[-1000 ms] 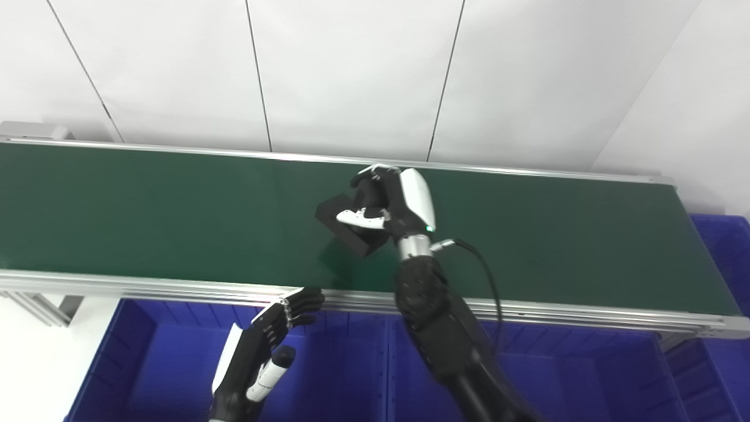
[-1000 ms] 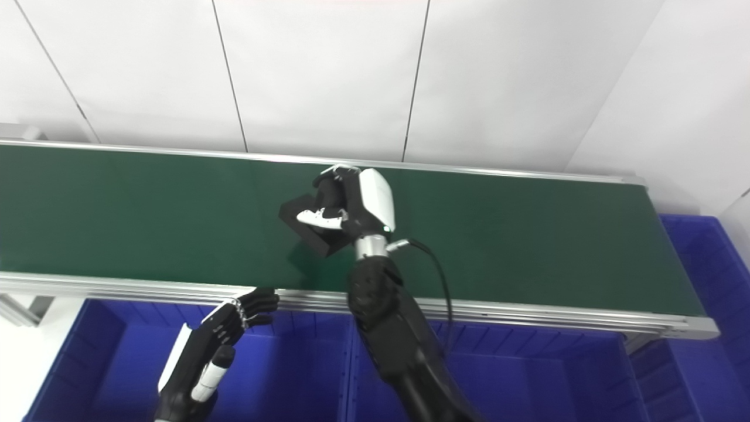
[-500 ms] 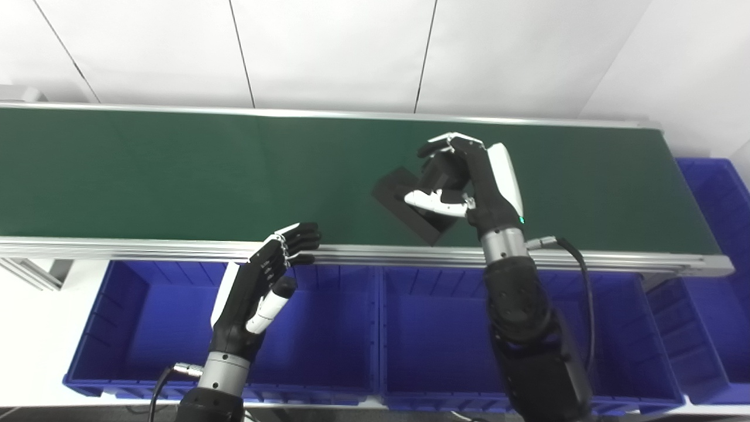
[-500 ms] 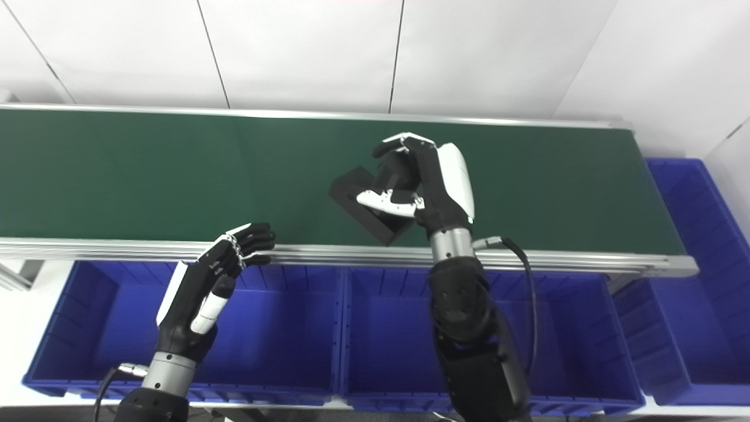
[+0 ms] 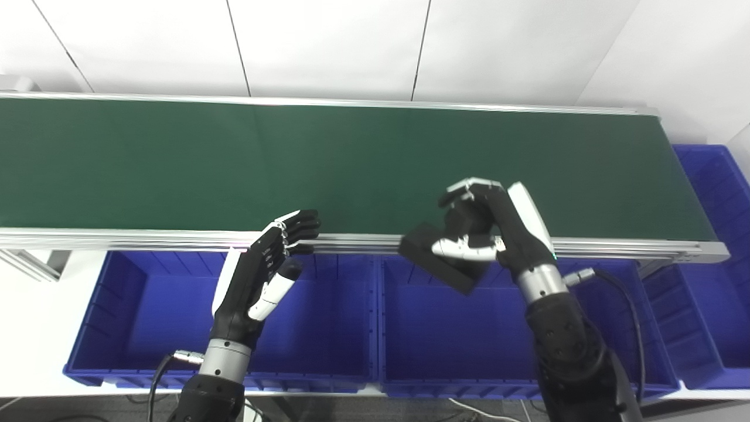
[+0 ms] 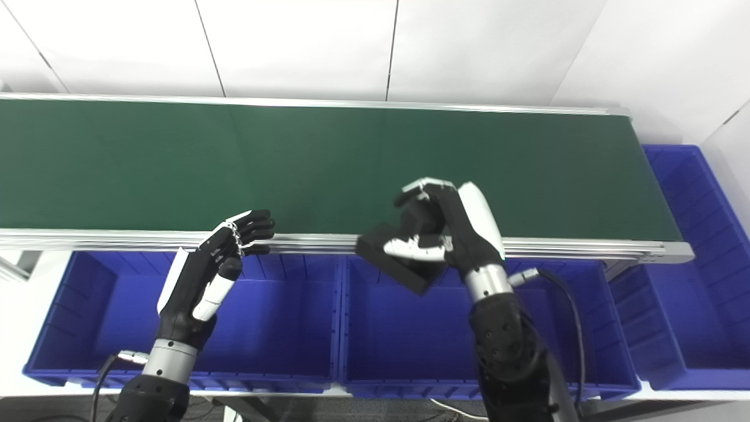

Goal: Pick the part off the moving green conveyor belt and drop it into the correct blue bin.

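A black block-shaped part (image 5: 430,259) hangs in the air over the near rail of the green conveyor belt (image 5: 234,158) and the back edge of the middle blue bin (image 5: 445,334). My right hand (image 5: 495,231) is shut on it, thumb across its top. My left hand (image 5: 263,275) is open with fingers apart, raised over the left blue bin (image 5: 146,328), its fingertips level with the belt's near rail. In the right eye view the same part (image 6: 389,258) sits in the right hand (image 6: 454,228).
Nothing lies on the belt surface. A third blue bin (image 5: 712,193) stands at the far right, past the belt's end. The aluminium rail (image 5: 146,237) runs between belt and bins. A white wall lies behind the belt.
The right hand has carried the black part from the middle of the belt toward me, to over the near rail and middle bin. The camera tilted down. The left hand stayed open in place.
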{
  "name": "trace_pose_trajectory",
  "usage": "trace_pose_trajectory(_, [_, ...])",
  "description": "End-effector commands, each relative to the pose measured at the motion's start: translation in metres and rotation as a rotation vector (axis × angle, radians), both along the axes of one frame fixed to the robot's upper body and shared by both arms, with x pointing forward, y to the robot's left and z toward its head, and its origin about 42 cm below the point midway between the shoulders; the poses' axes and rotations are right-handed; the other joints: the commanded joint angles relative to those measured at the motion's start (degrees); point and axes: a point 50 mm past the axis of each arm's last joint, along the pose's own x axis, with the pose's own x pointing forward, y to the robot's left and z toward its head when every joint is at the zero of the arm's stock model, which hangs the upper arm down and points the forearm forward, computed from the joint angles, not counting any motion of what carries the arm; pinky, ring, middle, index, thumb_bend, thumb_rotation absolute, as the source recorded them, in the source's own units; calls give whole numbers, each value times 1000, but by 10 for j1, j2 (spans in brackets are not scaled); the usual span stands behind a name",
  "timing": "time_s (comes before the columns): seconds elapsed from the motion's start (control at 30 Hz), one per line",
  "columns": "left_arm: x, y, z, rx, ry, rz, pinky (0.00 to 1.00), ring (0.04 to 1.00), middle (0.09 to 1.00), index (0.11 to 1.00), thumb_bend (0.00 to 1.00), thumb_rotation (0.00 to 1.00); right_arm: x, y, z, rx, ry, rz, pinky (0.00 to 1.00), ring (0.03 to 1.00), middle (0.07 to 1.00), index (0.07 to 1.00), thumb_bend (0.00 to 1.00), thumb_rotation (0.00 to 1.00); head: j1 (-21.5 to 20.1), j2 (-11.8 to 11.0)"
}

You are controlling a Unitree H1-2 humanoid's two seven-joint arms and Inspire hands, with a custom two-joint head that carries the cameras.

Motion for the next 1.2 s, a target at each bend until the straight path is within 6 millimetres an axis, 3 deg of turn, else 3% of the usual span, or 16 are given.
trace_pose_trajectory(0.0, [-4, 2, 3, 2, -60, -10, 698, 769, 784, 776, 684, 892, -4, -3, -4, -33, -20, 8, 235, 343, 450, 541, 502, 0, 9, -14])
trace_pose_trajectory(0.13, [-10, 5, -5, -1, -62, -4, 711, 775, 790, 778, 704, 879, -11, -3, -24, -83, 36, -12, 185, 405, 498, 488, 513, 0, 11, -42])
trace_pose_trajectory(0.27, [-15, 8, -14, 7, -67, -6, 713, 778, 797, 785, 703, 886, -17, -1, -38, -149, 70, -28, 209, 376, 474, 509, 509, 0, 14, -71])
trace_pose_trajectory(0.37, [-18, 9, -18, 0, -60, 1, 715, 779, 796, 783, 720, 878, -18, -1, -43, -188, 97, -40, 286, 363, 467, 538, 507, 0, 14, -78])
trace_pose_trajectory(0.53, [-21, 11, -23, 7, -52, 4, 725, 782, 797, 781, 745, 889, -15, 0, -48, -209, 114, -68, 315, 376, 488, 532, 508, 0, 13, -89])
trace_pose_trajectory(0.83, [-23, 11, -30, 8, -69, 6, 732, 776, 795, 784, 738, 897, -14, 0, -55, -220, 95, -82, 313, 367, 467, 543, 506, 0, 16, -96])
trace_pose_trajectory(0.9, [-23, 11, -31, 5, -69, 6, 732, 776, 796, 784, 741, 895, -15, 1, -55, -216, 93, -78, 311, 430, 433, 523, 511, 0, 16, -97])
trace_pose_trajectory(0.93, [-23, 10, -32, 3, -68, 5, 732, 777, 797, 785, 737, 892, -16, 1, -55, -209, 90, -69, 407, 546, 607, 511, 507, 57, 17, -98])
trace_pose_trajectory(0.97, [-24, 10, -32, 1, -67, 4, 732, 777, 798, 786, 736, 888, -18, 1, -54, -203, 80, -57, 538, 675, 743, 661, 547, 23, 17, -98])
trace_pose_trajectory(1.03, [-24, 10, -33, -3, -65, 3, 733, 779, 799, 788, 728, 881, -20, 0, -54, -208, 57, -31, 695, 805, 836, 755, 581, 4, 18, -100])
trace_pose_trajectory(1.13, [-24, 9, -34, -14, -63, 1, 730, 779, 800, 787, 724, 870, -27, 0, -52, -211, 30, -10, 862, 898, 890, 799, 605, 0, 21, -99])
trace_pose_trajectory(1.17, [-24, 8, -34, -16, -61, 1, 731, 782, 802, 788, 727, 865, -29, 0, -51, -211, 26, -7, 931, 940, 922, 825, 616, 73, 21, -99])
